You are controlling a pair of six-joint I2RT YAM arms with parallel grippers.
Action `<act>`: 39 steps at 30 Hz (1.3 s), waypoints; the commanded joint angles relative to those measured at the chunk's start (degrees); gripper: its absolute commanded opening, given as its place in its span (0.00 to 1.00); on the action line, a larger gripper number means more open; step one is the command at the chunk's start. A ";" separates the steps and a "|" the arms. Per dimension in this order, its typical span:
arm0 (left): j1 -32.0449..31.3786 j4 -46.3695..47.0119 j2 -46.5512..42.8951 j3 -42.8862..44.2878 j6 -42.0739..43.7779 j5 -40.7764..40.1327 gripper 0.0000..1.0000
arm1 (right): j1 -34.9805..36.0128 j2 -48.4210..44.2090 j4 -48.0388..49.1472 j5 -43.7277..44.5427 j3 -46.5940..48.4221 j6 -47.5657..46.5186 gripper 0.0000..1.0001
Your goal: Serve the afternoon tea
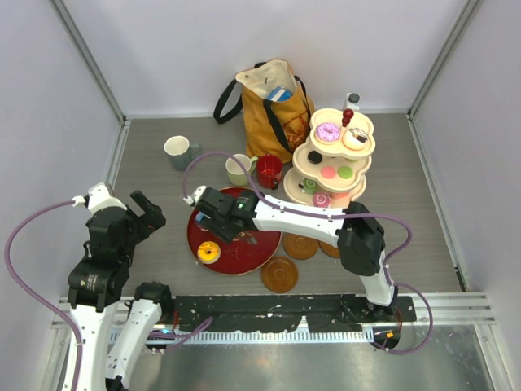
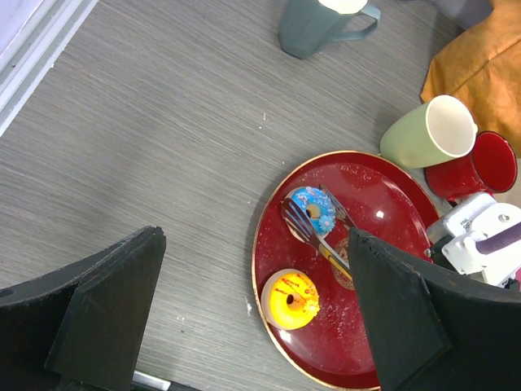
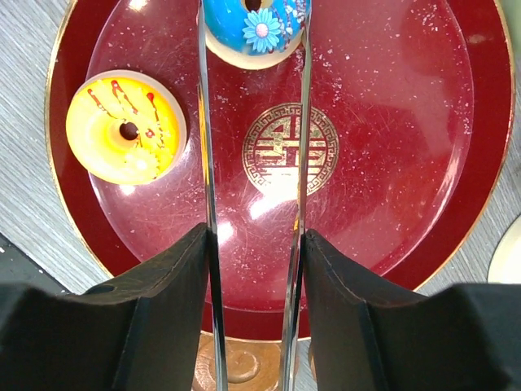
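Blue donut (image 3: 256, 24), glossy icing w/ a small flower on a pale base, lies on the red tray (image 1: 252, 257). The tray is round & lacquer-shiny w/ a gold rim & gold emblem at ctr, and sits in the near half of the table (image 1: 146, 130), left of middle. Yellow donut (image 1: 208, 252), a ring w/ red drizzle, is on the tray's near-left part, apart from the blue one. Table top is grey wood-grain.

Right gripper (image 3: 254, 314): black blocky fingers pressed in on thin metal tongs (image 3: 207, 163). The two narrow, mirror-bright blades run out side by side & flank the blue donut, one at each side, touching or v. nearly. It's not lifted. Left gripper (image 1: 149, 210) hangs over bare table near the left edge, beside the tray, fingers spread wide, holding nothing.

Cream three-tier stand (image 1: 364, 122), scalloped plates, stands toward the far-right corner w/ a pink donut (image 1: 328, 132) on top & small macarons & rolls below. Grey-green mug (image 1: 177, 151), pale green mug (image 1: 238, 169) & red mug (image 1: 269, 171), all glazed, sit btwn tray & far edge. Brown round saucers (image 1: 279, 274), wood-look, lie just right of the tray toward the near edge. Mustard cloth tote bag (image 1: 273, 106) slumps at the far edge.
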 commanded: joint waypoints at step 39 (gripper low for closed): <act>0.28 6.55 5.33 -1.50 6.23 21.21 1.00 | -38.92 -32.77 -14.19 0.41 17.97 0.85 0.49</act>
